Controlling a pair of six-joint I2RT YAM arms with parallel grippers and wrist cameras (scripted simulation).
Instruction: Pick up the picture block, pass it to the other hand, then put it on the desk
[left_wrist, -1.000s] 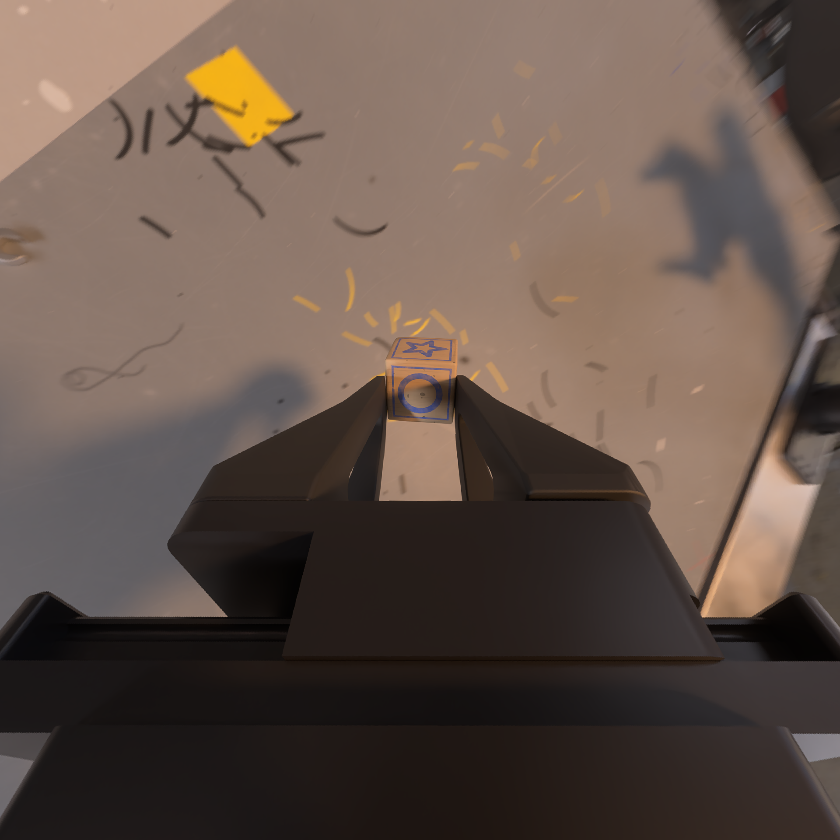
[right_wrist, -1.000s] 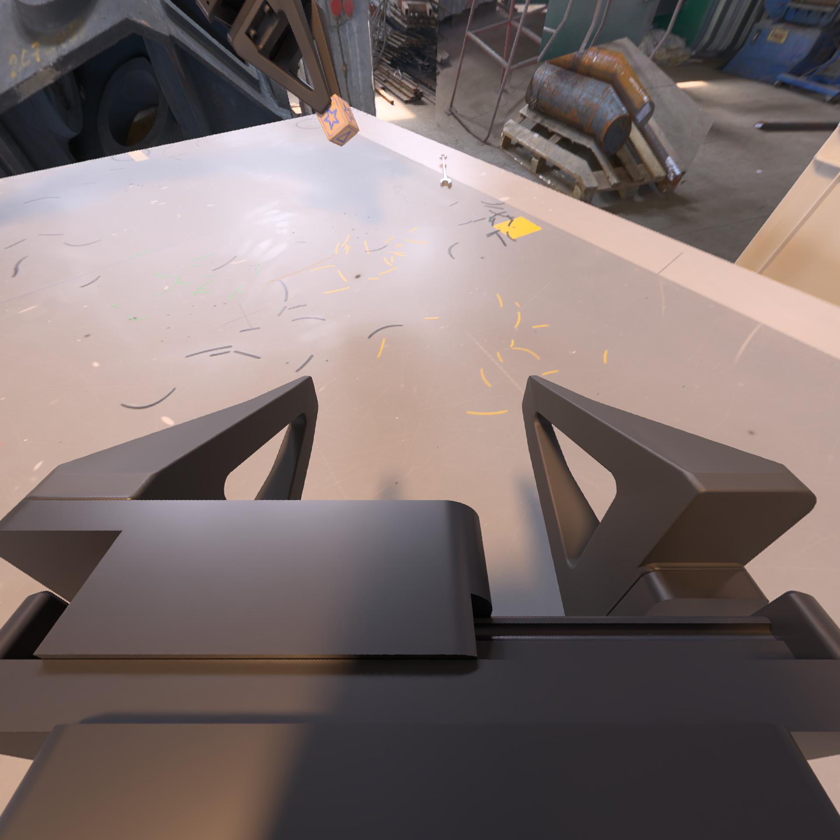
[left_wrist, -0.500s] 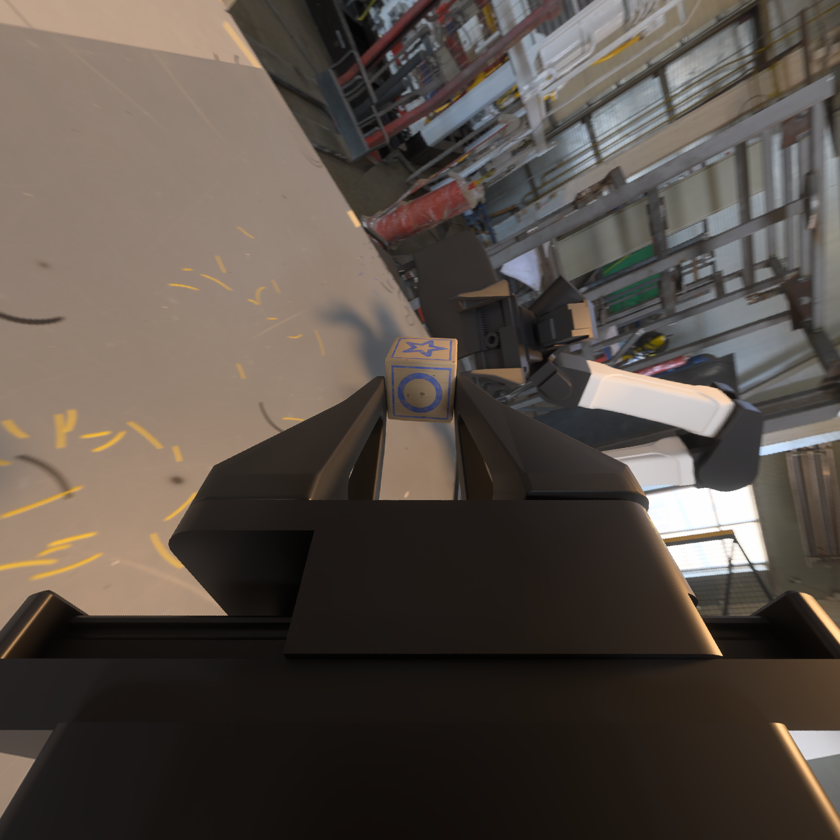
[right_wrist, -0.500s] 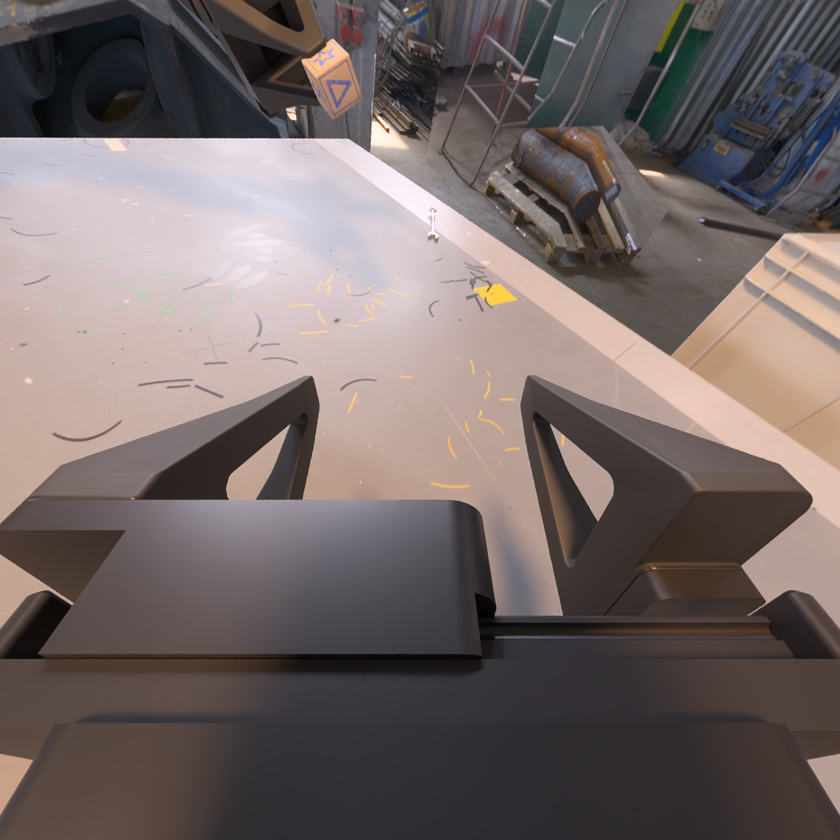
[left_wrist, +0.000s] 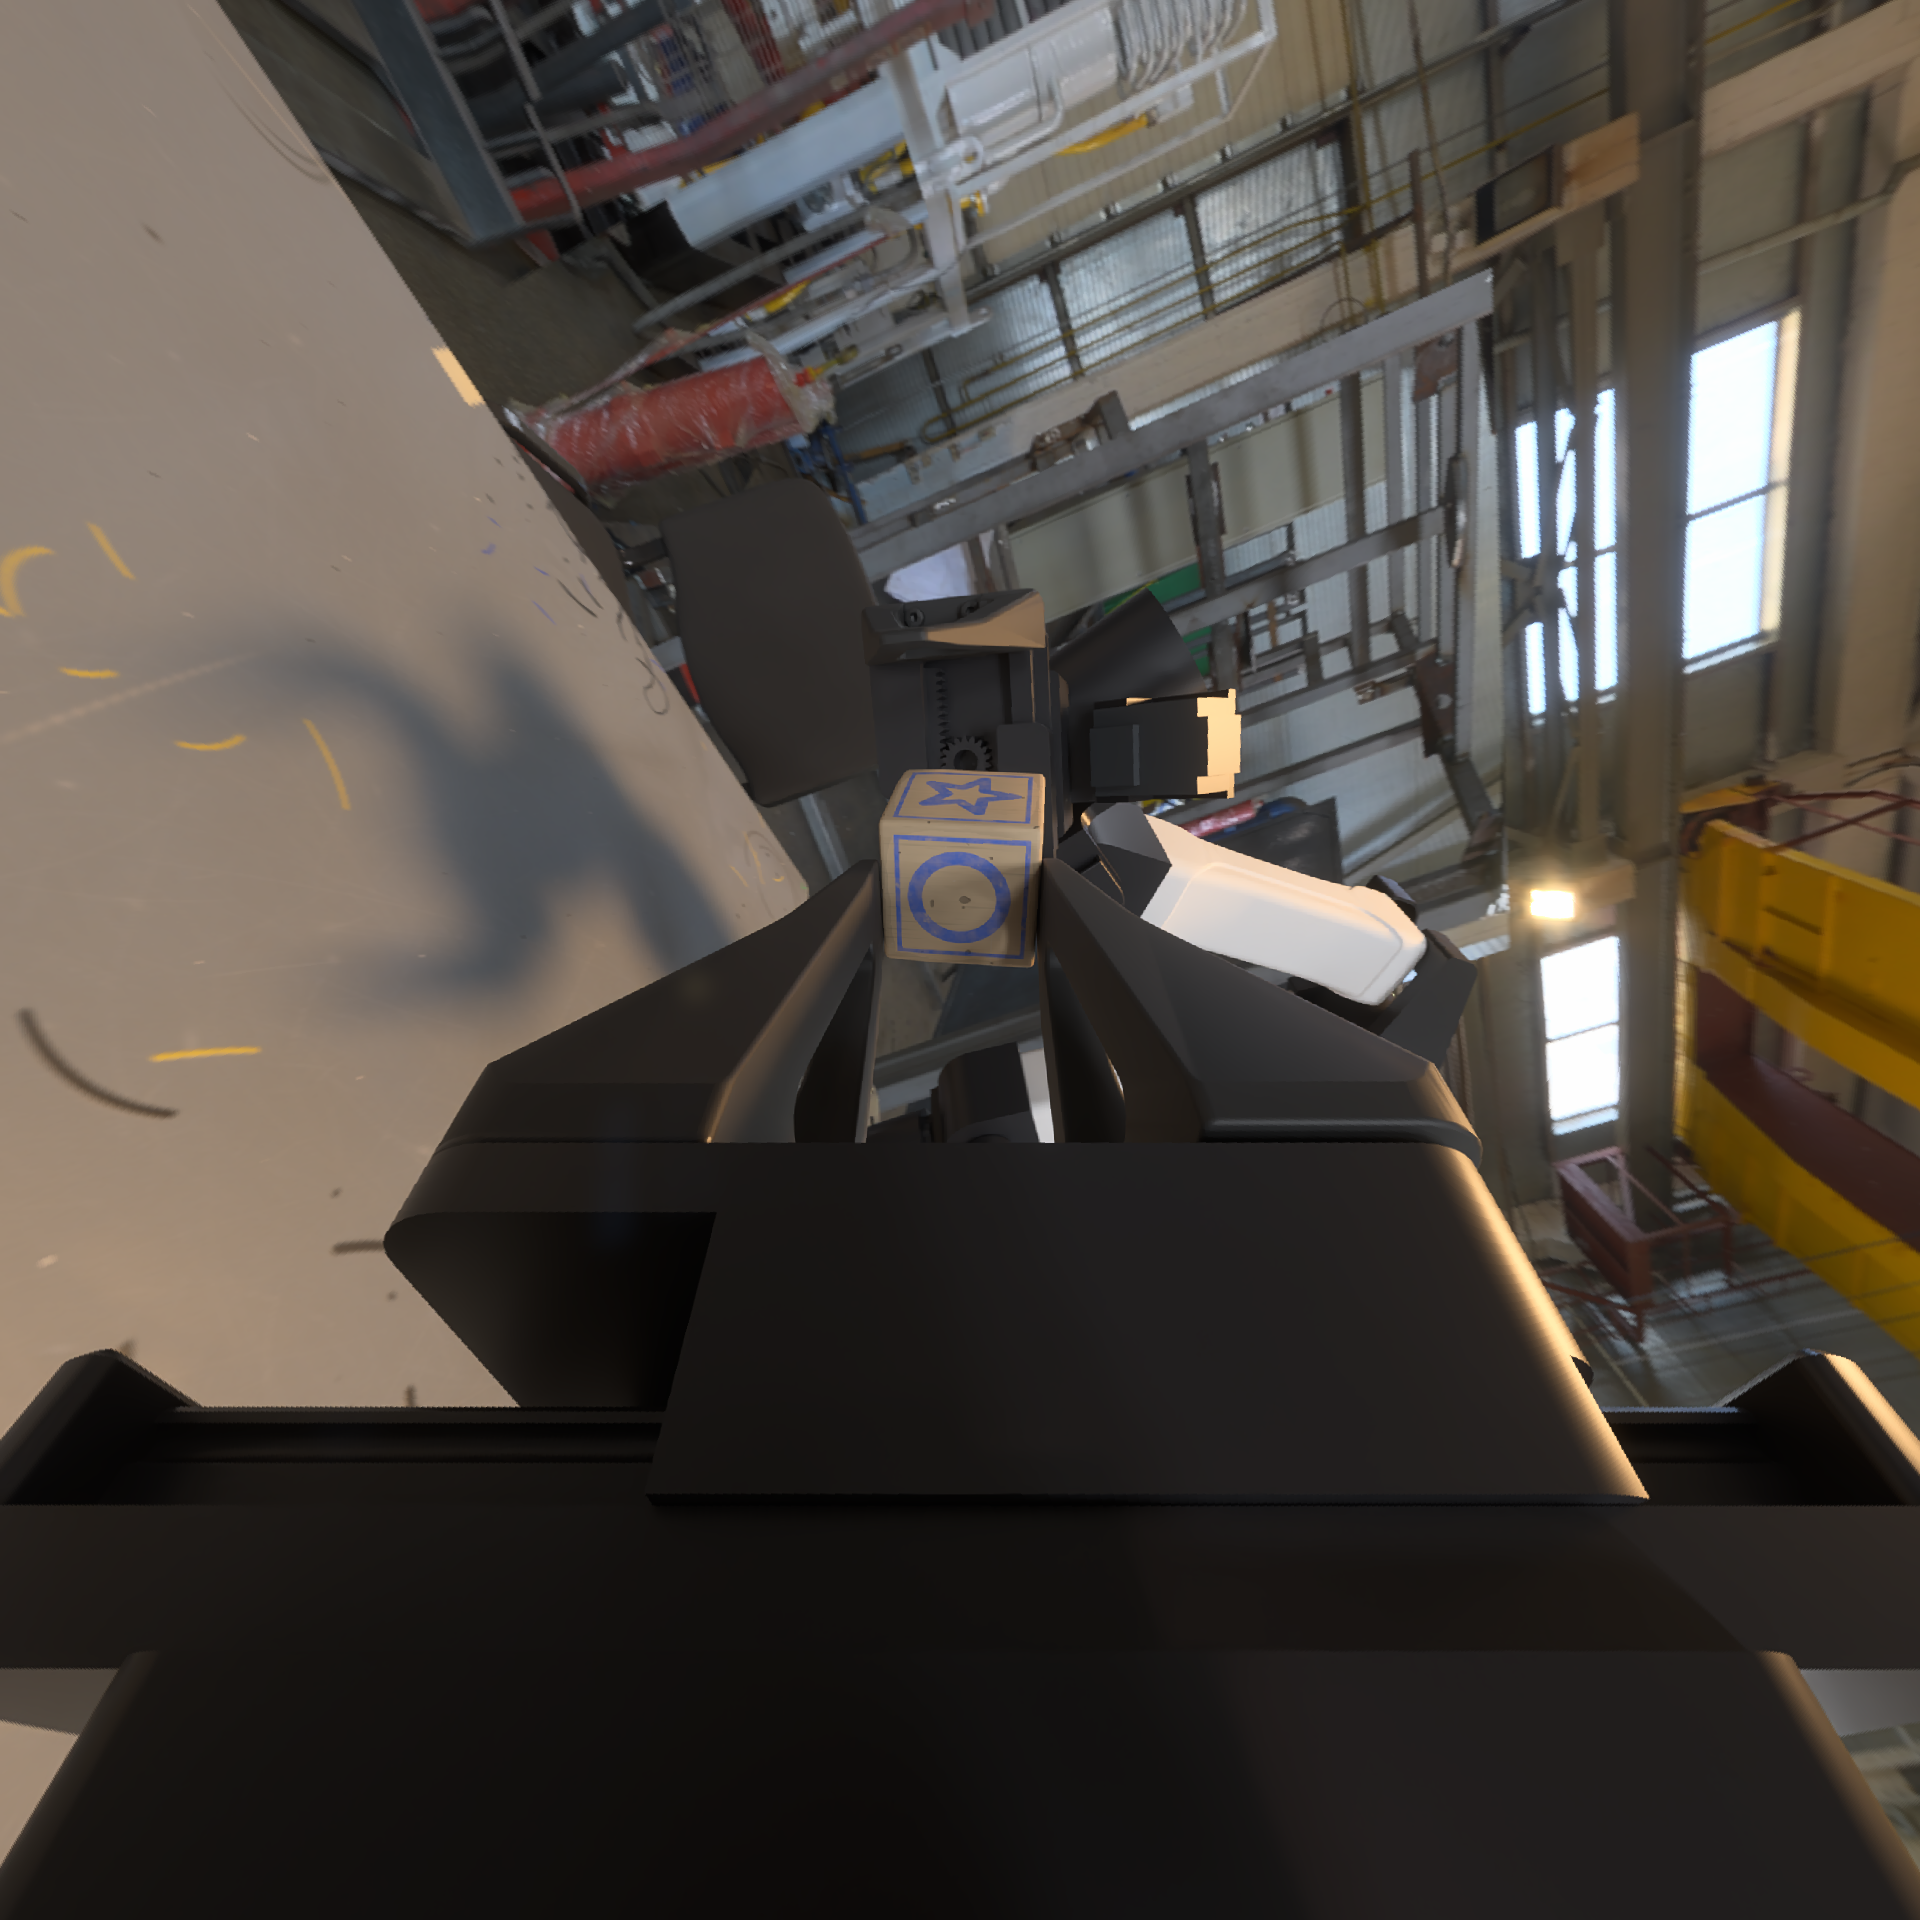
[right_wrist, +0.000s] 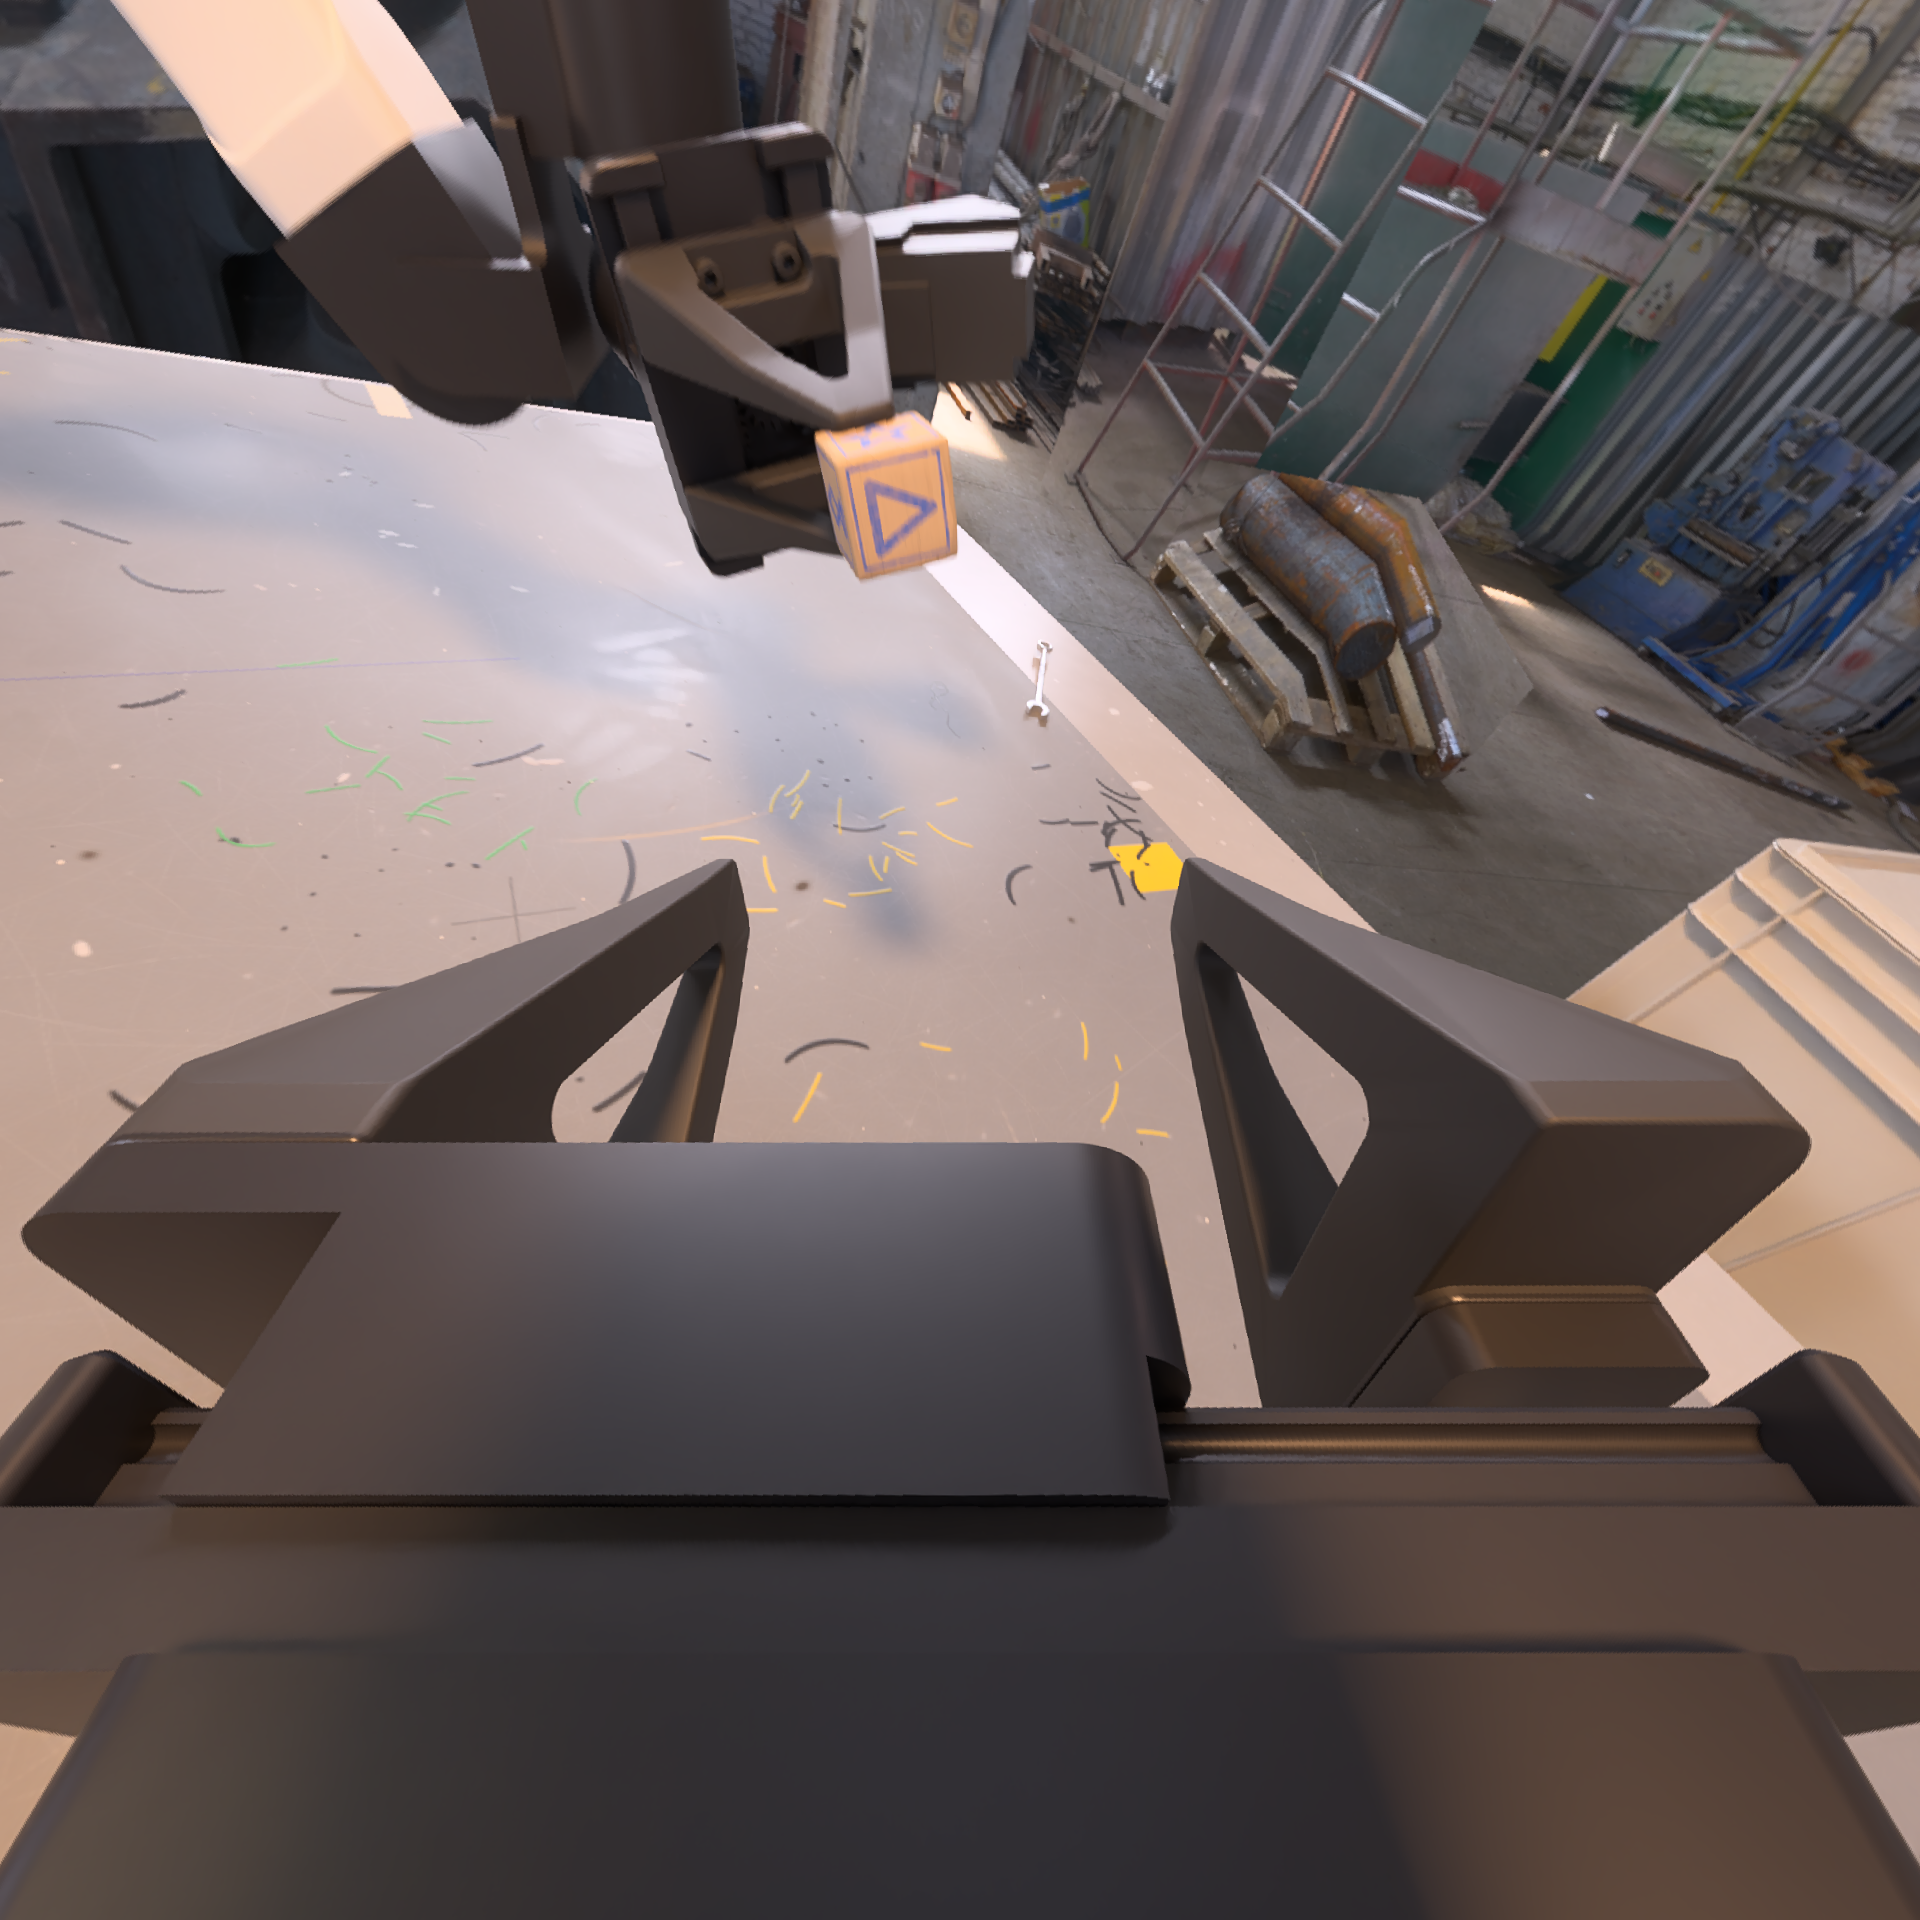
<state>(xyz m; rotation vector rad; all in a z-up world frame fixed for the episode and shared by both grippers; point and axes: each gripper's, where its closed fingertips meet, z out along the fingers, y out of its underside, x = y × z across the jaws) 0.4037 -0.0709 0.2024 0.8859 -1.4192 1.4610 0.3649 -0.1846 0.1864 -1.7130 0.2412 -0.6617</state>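
Since the picture block (left_wrist: 961, 878) is clear of the desk (left_wrist: 187, 935), step 1 of 3 looks done; the handover and set-down are left. The left gripper (left_wrist: 961, 914) clamps the block at its fingertips, held in mid-air facing the right gripper (right_wrist: 961, 883), whose jaws gape wide and empty, well apart from the block.

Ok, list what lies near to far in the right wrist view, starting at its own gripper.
right gripper, open → yellow patch on the desk → small wrench by the desk edge → picture block held in the left gripper, above the desk.
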